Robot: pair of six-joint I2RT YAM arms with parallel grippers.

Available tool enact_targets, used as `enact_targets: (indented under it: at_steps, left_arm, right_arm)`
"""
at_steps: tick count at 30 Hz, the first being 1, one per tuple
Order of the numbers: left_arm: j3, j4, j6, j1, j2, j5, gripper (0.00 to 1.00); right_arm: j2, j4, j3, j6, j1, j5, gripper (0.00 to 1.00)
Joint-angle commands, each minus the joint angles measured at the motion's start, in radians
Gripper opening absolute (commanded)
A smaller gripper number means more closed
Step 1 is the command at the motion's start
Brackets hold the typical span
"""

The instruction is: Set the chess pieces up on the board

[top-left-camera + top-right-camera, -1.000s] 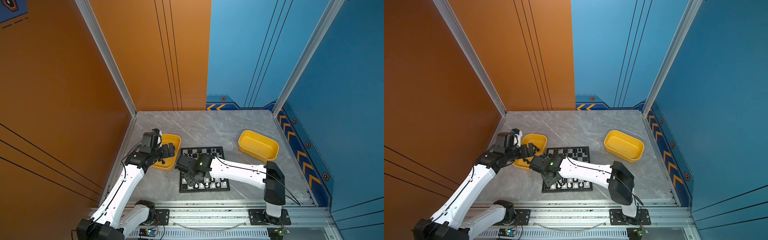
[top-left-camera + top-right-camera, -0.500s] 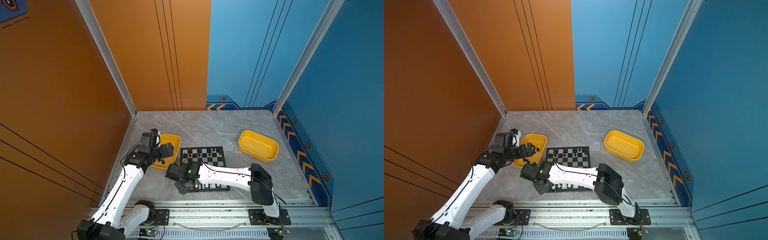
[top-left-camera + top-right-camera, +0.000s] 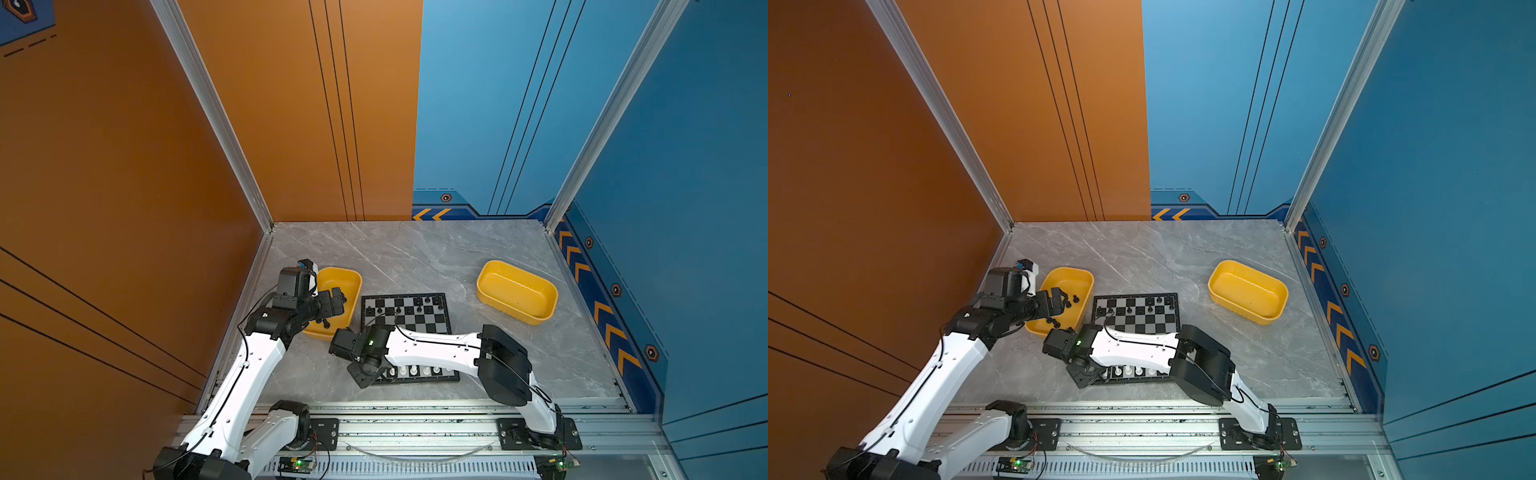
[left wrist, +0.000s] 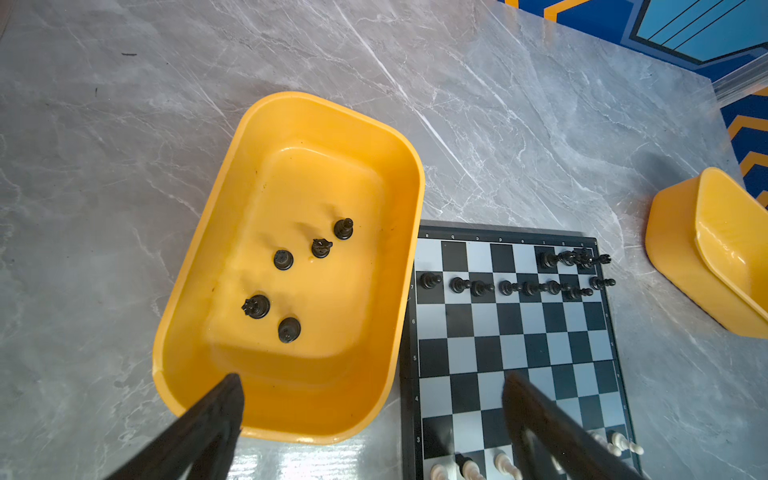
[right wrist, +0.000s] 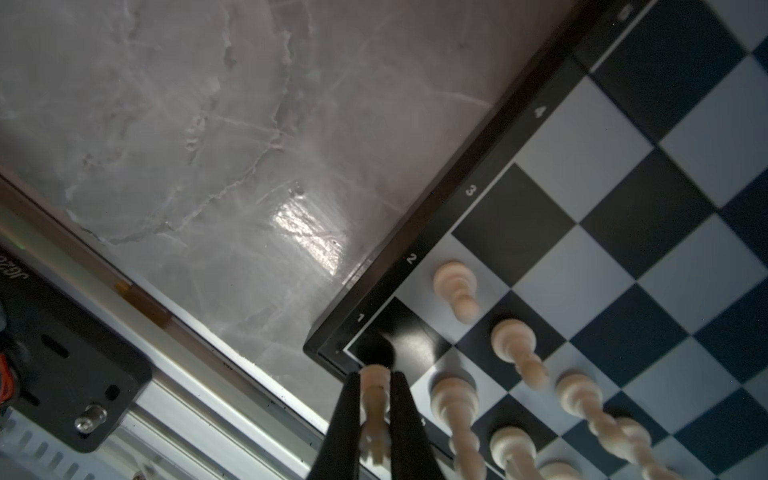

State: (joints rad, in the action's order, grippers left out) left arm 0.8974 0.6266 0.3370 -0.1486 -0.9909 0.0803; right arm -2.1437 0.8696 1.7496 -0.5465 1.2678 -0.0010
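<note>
The board (image 3: 419, 320) (image 3: 1144, 318) lies mid-table. Black chess pieces (image 4: 528, 286) stand in its far rows, white chess pieces (image 3: 415, 370) (image 5: 455, 286) its near rows. Several black pieces (image 4: 284, 259) lie in the left yellow tray (image 3: 351, 282) (image 4: 249, 124). My right gripper (image 5: 375, 375) (image 3: 365, 376) (image 3: 1084, 376) is shut on a white piece (image 5: 374, 384), just above the board's near-left corner square. My left gripper (image 4: 372, 378) (image 3: 336, 309) (image 3: 1060, 309) hangs open above the tray's near end, with nothing between its fingers.
A second yellow tray (image 3: 517, 291) (image 3: 1248, 291) stands at the right with nothing in it. The metal rail (image 3: 415, 415) runs along the table's front edge, close to the board's near side. The orange wall stands right behind the left arm.
My right gripper has come down from above the board's near-left part to its near-left corner, still shut on the white piece. The left arm has hardly moved.
</note>
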Motion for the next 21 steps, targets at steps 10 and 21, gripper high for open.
enact_targets:
  at_steps: [10,21]
  left_arm:
    - [-0.013,0.035,-0.015,0.014,0.021,0.014,0.98]
    - [-0.021,0.034,-0.013,0.018,0.029,0.017,0.98]
  right_arm:
    - [-0.018,-0.019,0.009,0.011,-0.025,-0.025,0.09]
    - [-0.012,-0.018,-0.018,0.002,-0.029,-0.02,0.18]
